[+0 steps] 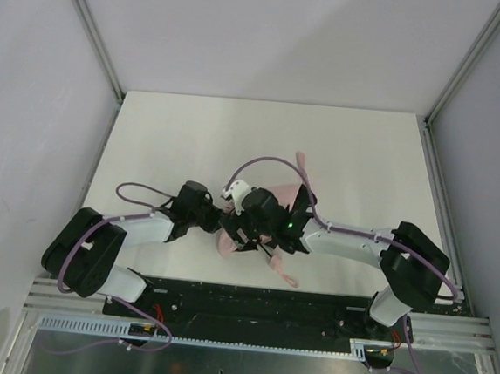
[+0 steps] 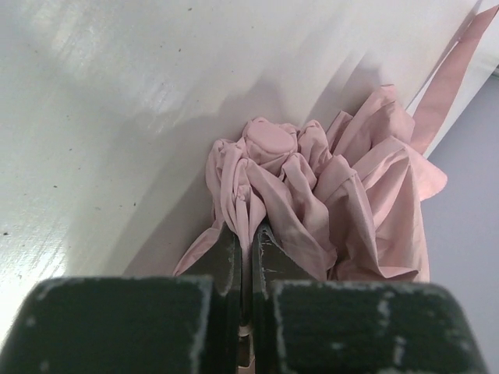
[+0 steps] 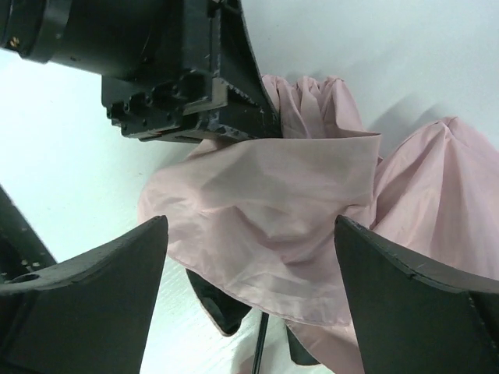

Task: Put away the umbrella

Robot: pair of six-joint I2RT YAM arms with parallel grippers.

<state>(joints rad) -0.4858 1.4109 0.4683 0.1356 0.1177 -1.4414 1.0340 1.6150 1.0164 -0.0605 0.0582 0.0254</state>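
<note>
Item: umbrella (image 2: 312, 195), qty 1, collapsed but loose, fabric bunched in folds, lying on the white bench (image 1: 167, 136).

Orientation: in the top view the pink bundle runs approx. diagonally, from under the left tool (image 2: 245, 234) out past the far side of the right tool (image 3: 249, 226). Exact long axis cannot be fixed, as both tools cover the middle. The closure strap (image 2: 456, 70), qty 1, trails away from the far end, beyond and to the right of the left tool's tip. A thin dark shaft (image 3: 261, 343), qty 1, shows just below the right tool's fingers. A pink strip (image 1: 288, 276), qty 1, lies on the near side of the right tool; ident. unclear.

Left tool: fully closed, a fold of umbrella fabric pinched between the fingers. The rest of the canopy sits directly ahead of the tip and to its right.

Right tool: fingers spread wide, gripping nothing. A broad fold of fabric lies between and beyond them, with the left tool just past it.

Tools: qty 2.
</note>
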